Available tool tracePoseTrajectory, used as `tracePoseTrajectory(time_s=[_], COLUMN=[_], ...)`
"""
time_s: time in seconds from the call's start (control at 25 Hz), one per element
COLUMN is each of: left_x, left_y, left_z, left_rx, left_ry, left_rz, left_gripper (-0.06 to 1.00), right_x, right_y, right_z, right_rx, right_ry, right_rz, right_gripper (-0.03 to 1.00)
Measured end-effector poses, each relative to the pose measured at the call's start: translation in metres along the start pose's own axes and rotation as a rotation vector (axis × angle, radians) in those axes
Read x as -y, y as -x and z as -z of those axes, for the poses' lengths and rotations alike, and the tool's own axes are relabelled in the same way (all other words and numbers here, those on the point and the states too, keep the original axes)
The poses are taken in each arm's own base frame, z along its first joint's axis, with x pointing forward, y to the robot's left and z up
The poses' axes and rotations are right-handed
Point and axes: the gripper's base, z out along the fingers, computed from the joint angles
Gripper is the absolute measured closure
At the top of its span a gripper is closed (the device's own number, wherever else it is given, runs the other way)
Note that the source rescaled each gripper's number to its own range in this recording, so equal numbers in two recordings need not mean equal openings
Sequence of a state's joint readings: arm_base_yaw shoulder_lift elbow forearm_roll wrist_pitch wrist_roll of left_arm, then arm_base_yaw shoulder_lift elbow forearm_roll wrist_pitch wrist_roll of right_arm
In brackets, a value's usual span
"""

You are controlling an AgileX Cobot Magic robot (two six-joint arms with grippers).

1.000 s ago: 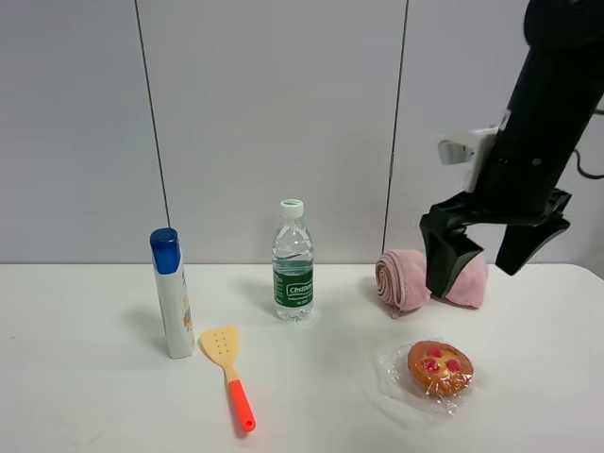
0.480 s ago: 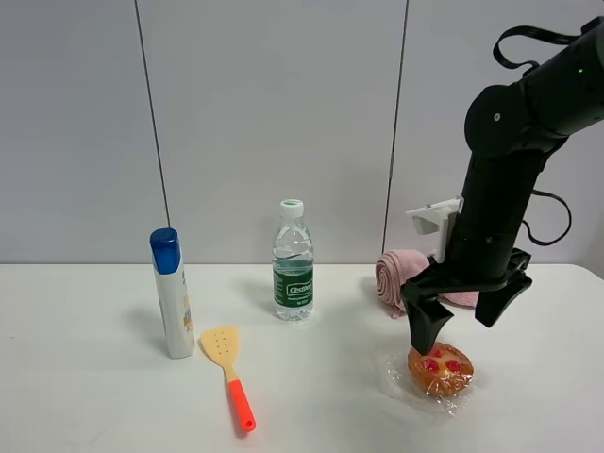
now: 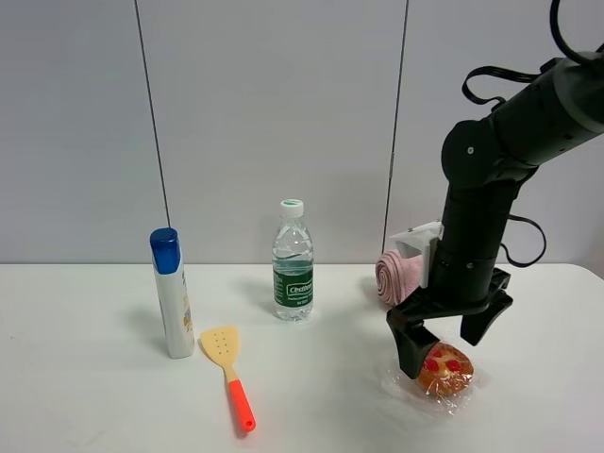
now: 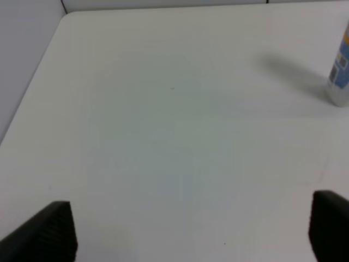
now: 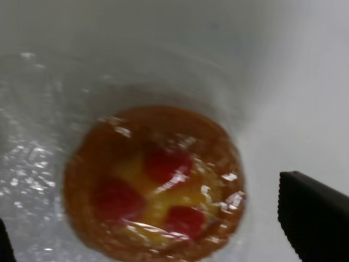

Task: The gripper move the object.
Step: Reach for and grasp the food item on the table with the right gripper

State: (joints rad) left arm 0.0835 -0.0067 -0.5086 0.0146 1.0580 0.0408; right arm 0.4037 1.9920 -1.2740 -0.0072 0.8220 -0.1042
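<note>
Straddling pastry (image 3: 447,372), right gripper (image 3: 440,351) spread, pink towel (image 3: 394,274) mostly hidden

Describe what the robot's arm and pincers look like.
The right arm is thick, rounded and matte black, with black cables looping off it and a white bracket near the wrist. The right pincer has two black, wedge-shaped fingers with a ridged inner edge. The left pincer shows only two black fingertips. No markings visible.

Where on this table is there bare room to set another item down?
Bare tabletop lies left of the blue-capped bottle, and at the front between the spatula and the pastry. The right side is crowded: the right pincer straddles the pastry, with the pink towel just behind.
</note>
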Motion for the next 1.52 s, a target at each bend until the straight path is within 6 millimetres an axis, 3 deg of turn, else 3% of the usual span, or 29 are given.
tracePoseTrajectory(time_s=[0.2, 1.04, 1.32, 1.52], left_x=[0.0, 0.0, 0.0, 0.0], left_y=[0.0, 0.0, 0.0, 0.0], left_z=[0.0, 0.0, 0.0, 0.0], left_rx=[0.0, 0.0, 0.0, 0.0], left_ry=[0.0, 0.0, 0.0, 0.0], left_rz=[0.0, 0.0, 0.0, 0.0], left_gripper=[-0.06, -0.06, -0.06, -0.06], right_x=[-0.017, -0.013, -0.011, -0.011], right_y=[0.006, 0.004, -0.002, 0.0], right_z=[-0.001, -0.002, -0.026, -0.031], right_rx=[0.043, 0.017, -0.081, -0.069], right_ry=[-0.053, -0.107, -0.106, -0.103], right_rz=[0.11, -0.002, -0.01, -0.009], right_gripper=[-0.03, -0.03, -0.03, -0.02])
